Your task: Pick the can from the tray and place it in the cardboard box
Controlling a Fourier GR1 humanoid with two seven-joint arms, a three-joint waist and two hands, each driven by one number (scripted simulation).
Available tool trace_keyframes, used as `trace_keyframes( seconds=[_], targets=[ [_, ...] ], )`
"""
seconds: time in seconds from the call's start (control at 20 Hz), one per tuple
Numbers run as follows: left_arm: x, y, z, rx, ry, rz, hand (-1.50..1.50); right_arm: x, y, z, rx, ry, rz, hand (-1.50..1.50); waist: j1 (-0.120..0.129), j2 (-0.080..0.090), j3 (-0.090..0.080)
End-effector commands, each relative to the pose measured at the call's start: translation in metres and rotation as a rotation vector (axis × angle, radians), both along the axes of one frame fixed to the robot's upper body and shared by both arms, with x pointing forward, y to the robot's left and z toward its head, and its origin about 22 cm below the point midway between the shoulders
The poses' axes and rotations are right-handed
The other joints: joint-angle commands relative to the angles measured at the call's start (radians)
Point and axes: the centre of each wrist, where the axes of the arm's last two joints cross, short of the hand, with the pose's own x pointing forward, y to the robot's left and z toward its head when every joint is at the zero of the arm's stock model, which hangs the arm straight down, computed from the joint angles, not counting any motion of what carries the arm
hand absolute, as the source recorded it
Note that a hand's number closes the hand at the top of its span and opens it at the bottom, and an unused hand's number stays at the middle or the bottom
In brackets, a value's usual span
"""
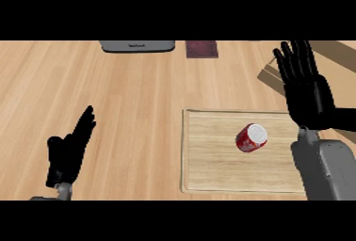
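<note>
A red can (251, 137) with a silver top stands upright on the light wooden tray (208, 164), near the tray's middle. My right hand (306, 92) is raised above the tray's far right corner, fingers straight and open, holding nothing, a little right of and beyond the can. The cardboard box (334, 54) shows at the upper right, largely hidden behind that hand. My left hand (68, 150) rests open at the lower left, fingers up, well away from the tray.
A grey appliance (137, 45) sits at the counter's far edge, with a dark red flat object (201, 49) to its right. Bare wooden counter (104, 89) spreads left of the tray.
</note>
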Motion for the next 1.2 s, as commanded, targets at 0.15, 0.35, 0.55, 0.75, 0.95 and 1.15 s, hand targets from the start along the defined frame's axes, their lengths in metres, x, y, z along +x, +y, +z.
trace_keyframes(
  seconds=[0.15, 0.35, 0.55, 0.75, 0.95, 1.15],
  targets=[
    [0.027, 0.009, 0.050, 0.165, -0.270, -0.202, 0.00, -0.015, -0.070, 0.080, -0.240, -0.099, -0.113, -1.50, -0.024, -0.015, 0.004],
    [0.032, 0.013, 0.066, 0.183, -0.343, -0.314, 0.00, -0.029, -0.121, 0.102, -0.714, 0.025, -0.241, -1.50, -0.038, -0.010, 0.001],
    [0.045, 0.014, 0.075, 0.173, -0.380, -0.378, 0.00, -0.053, -0.133, 0.089, -0.780, -0.066, -0.179, -1.50, 0.000, -0.006, 0.005],
    [0.045, 0.023, 0.066, 0.155, -0.366, -0.394, 0.00, -0.069, -0.146, 0.084, -0.963, -0.159, -0.090, -1.50, 0.007, -0.004, 0.006],
    [0.052, 0.028, 0.059, 0.159, -0.368, -0.395, 0.00, -0.072, -0.138, 0.102, -1.114, -0.167, -0.035, -1.50, 0.011, -0.003, 0.005],
    [0.044, 0.009, 0.062, 0.148, -0.370, -0.417, 0.00, -0.078, -0.108, 0.120, -1.371, -0.059, 0.018, -1.50, 0.023, -0.008, 0.003]
  ],
)
